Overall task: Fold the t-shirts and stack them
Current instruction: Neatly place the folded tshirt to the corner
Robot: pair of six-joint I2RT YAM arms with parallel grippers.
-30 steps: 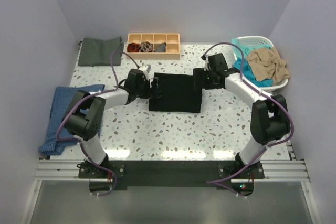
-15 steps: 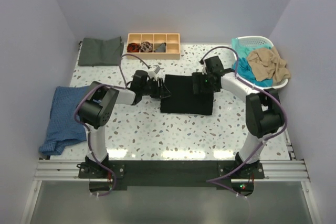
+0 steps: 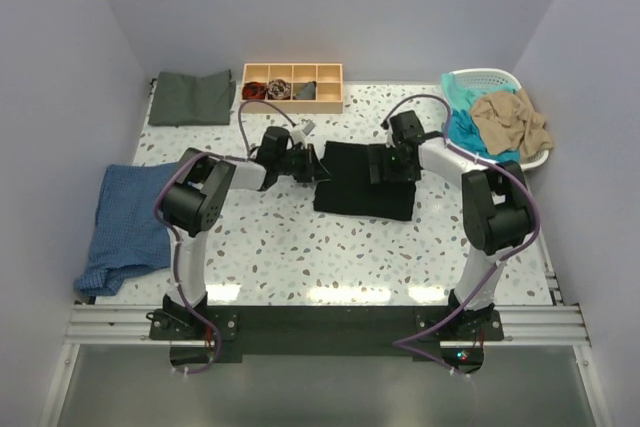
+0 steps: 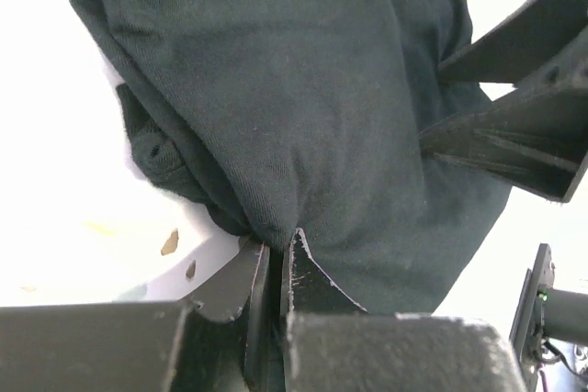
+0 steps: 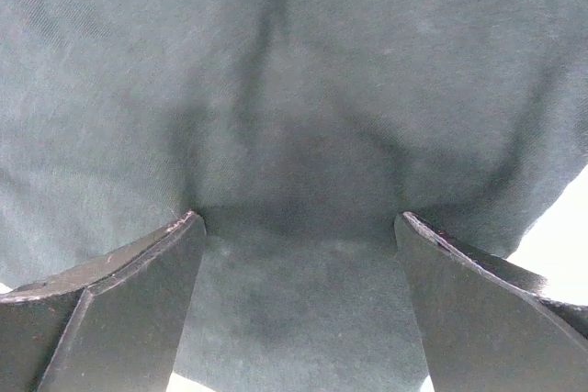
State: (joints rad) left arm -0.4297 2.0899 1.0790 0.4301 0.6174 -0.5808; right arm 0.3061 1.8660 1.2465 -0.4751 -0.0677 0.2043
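**Overhead and wrist views.** The black cotton t-shirt (image 3: 365,180), folded to a compact rectangle, lies on the speckled white table (image 3: 300,237) right of centre. It has slid rightward over the last second, and the left arm has followed it. In the same interval the left gripper (image 3: 317,164) has gone from wide open to pressed together. The left wrist view shows its fingers (image 4: 308,282) pinching a bunched fold at the shirt's left edge. The right gripper (image 3: 386,164) remains spread wide, its fingers (image 5: 110,273) straddling the fabric on the shirt's right side without clamping it. The new pinch suggests the garment is about to be lifted or dragged, perhaps toward the dark grey-green folded shirt (image 3: 190,97) at the far left corner. The teal and tan shirts (image 3: 510,117) wait in the white plastic basket (image 3: 495,75).
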